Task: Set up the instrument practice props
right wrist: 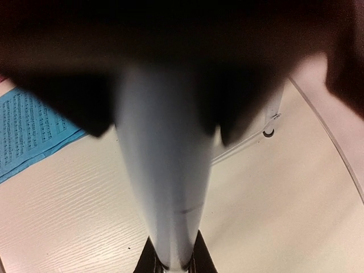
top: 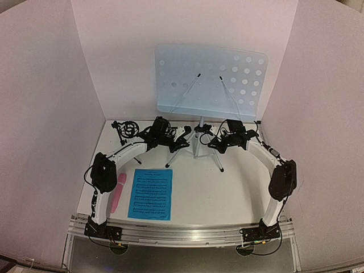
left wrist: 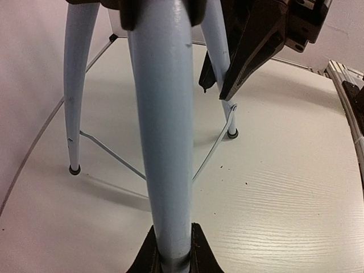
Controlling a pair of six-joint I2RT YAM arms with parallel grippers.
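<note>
Along the left edge of the tabletop (top: 227,193), the pink microphone (top: 118,192) is lying flat, lengthwise with that edge and just beside the left arm's elbow. Right of it, near the front edge, the bright-blue sheet music (top: 151,194) is lying flat, apart from the microphone. Whether it is one page or two stacked cannot be told. In the far left corner the small black mic stand (top: 128,128) is sitting close to the left forearm.

The left arm is rising from its base at the front left corner, bending at the elbow over the left edge, and stretching its forearm low toward the middle of the rear edge. The left gripper (left wrist: 170,253) is clenching a pale-blue tripod leg of the music stand (top: 211,79). In the wrist view the tube is running straight up between the two black fingers (left wrist: 149,256), which are pressing it from both sides.

The music stand is standing upright at the middle of the rear edge, with its perforated desk leaning back and its rubber feet resting on the tabletop.

The right arm is mirroring the left, rising from the front right corner, bending at the elbow over the right edge and reaching low and inward. The right gripper (right wrist: 172,257) is grasping another leg of the tripod, the tube filling the gap between its fingers (right wrist: 199,259). The two grippers are sitting near each other, on either side of the tripod's centre column.
</note>
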